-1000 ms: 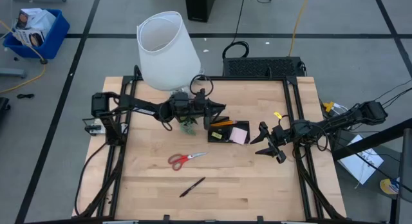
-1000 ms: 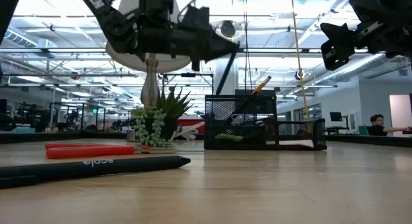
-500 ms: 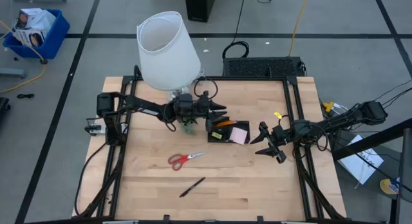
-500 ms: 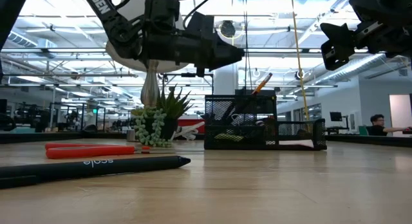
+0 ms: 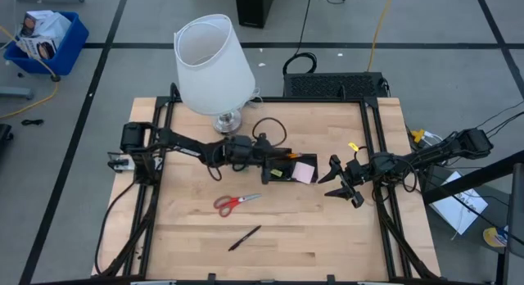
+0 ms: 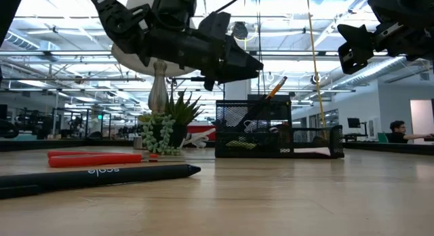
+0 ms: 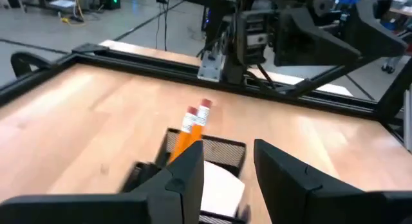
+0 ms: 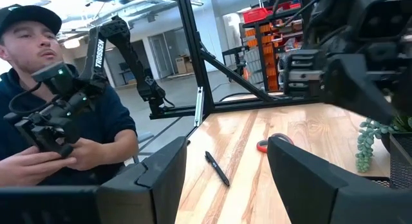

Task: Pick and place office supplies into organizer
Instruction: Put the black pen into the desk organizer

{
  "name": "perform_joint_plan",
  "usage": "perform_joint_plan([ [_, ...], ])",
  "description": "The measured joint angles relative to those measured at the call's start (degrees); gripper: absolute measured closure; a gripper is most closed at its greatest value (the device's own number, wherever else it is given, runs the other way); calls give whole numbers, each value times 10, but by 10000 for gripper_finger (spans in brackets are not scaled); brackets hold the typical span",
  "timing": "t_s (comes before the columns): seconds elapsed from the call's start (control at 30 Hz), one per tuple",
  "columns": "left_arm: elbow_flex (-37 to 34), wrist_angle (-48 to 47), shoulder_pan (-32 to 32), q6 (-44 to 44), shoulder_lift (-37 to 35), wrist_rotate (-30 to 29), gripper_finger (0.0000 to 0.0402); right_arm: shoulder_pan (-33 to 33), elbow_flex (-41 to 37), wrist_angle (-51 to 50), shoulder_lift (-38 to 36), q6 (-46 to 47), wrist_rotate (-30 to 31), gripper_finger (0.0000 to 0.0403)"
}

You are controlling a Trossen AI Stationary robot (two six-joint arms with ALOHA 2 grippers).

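The black mesh organizer [image 5: 292,169] stands at mid-table. It holds two orange pencils [image 7: 193,123] leaning upright and a pink sticky pad [image 5: 304,171]. My left gripper [image 7: 228,161] hovers open just above the organizer's left end, pointing nearly level toward the table's right. Nothing is between its fingers. The red-handled scissors [image 5: 237,203] and a black pen [image 5: 244,237] lie flat on the wood nearer the front edge. My right gripper [image 5: 338,183] waits open above the table's right part.
A white-shaded lamp [image 5: 213,62] stands at the far left of the table. A small green plant [image 6: 166,124] sits beside the organizer under my left arm. A person [image 8: 58,108] holding a controller sits beyond the table's edge. Bare wood lies around the scissors and pen.
My left gripper has moved toward the table's near edge and a little down, from beside the lamp foot to over the organizer's left end. Its fingers have opened. The pencils, scissors and pen have stayed in place.
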Motion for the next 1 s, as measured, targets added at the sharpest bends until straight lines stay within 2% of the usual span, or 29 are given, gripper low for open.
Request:
perform_joint_plan([
  [0.2, -1, -43, -45, -9, -15, -53, 261, 0, 0, 0, 0, 0, 0, 191],
  [0.53, 0, -151, -141, -21, -79, -190, 261, 0, 0, 0, 0, 0, 0, 192],
  [1.0, 0, -221, -226, -164, -82, -248, 261, 0, 0, 0, 0, 0, 0, 192],
])
